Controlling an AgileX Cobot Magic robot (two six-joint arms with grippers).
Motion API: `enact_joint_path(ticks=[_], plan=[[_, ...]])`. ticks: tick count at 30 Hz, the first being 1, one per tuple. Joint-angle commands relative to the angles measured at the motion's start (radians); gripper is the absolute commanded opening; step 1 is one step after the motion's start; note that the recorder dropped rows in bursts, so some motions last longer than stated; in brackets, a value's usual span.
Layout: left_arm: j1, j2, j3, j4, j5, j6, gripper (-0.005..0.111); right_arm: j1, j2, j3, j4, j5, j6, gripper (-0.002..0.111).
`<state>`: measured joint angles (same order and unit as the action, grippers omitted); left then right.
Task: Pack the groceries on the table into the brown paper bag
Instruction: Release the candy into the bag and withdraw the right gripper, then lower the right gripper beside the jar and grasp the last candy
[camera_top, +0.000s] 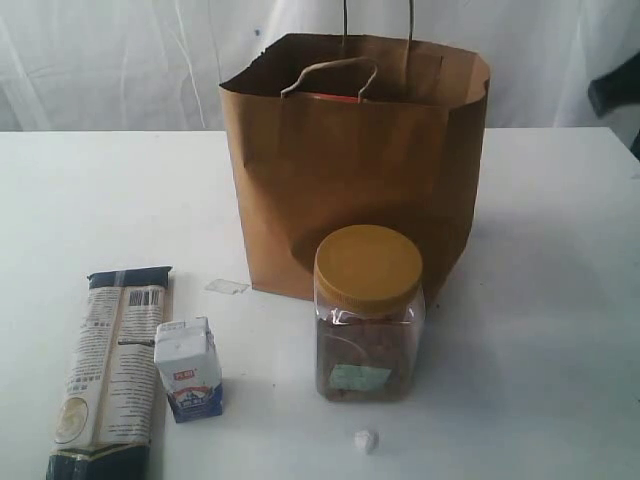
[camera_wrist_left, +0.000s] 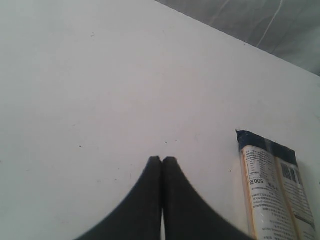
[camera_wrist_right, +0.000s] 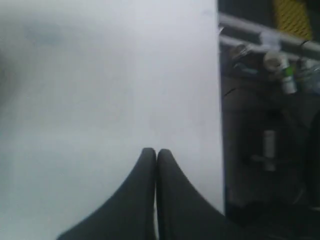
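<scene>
Scene with the brown paper bag (camera_top: 355, 170) standing upright and open-mouthed at the far middle of the table (camera_top: 540, 300), something red just visible inside its rim. Four groceries lie outside it, all in front. One pasta packet (camera_top: 112, 370) lies flat at the left, its long axis running from the near edge away toward the far side. One small white carton (camera_top: 188, 368) stands just beside the packet's right flank. One yellow-lidded jar (camera_top: 368, 315) stands upright directly before the bag, close to its front face. One small white wrapped piece (camera_top: 365, 439) lies near the front edge, below the jar. A pale flat scrap (camera_top: 226, 287) by the bag's left foot is too faint to identify. The left gripper (camera_wrist_left: 162, 159) has its jaws pressed together on nothing and hangs over bare tabletop, with the end of the pasta packet (camera_wrist_left: 275, 195) lying off to one side of the fingertips, not between them. The right gripper (camera_wrist_right: 150, 150) is likewise pressed together and empty, over bare table near its edge, with no grocery in its view. By judgement, the left arm is nearer the packet and carton. A grasp on the packet would need the jaws spread and set across its narrow width.
</scene>
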<state>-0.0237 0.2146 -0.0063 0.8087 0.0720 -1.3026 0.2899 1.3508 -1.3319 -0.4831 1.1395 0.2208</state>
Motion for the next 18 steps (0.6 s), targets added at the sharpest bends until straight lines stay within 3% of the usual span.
enact_joint_path(ticks=[1,5,8,10,13,15,18], plan=[[0.001,-0.005,0.006,0.013,-0.001,0.0,0.0,-0.007,-0.036,0.078,0.315,0.068,-0.17,0.0],[0.001,-0.005,0.006,0.013,-0.001,0.0,0.0,0.012,-0.066,0.174,0.526,0.023,-0.29,0.0],[0.001,-0.005,0.006,0.013,-0.001,0.0,0.0,0.073,-0.082,0.238,0.531,-0.007,-0.303,0.0],[0.001,-0.005,0.006,0.013,-0.001,0.0,0.0,0.177,-0.084,0.294,0.531,-0.051,-0.314,0.0],[0.001,-0.005,0.006,0.013,-0.001,0.0,0.0,0.423,-0.069,0.379,0.463,-0.116,-0.309,0.0],[0.001,-0.005,0.006,0.013,-0.001,0.0,0.0,0.515,-0.052,0.434,0.418,-0.175,-0.244,0.0],[0.001,-0.005,0.006,0.013,-0.001,0.0,0.0,0.559,-0.007,0.536,0.47,-0.406,-0.182,0.0]])
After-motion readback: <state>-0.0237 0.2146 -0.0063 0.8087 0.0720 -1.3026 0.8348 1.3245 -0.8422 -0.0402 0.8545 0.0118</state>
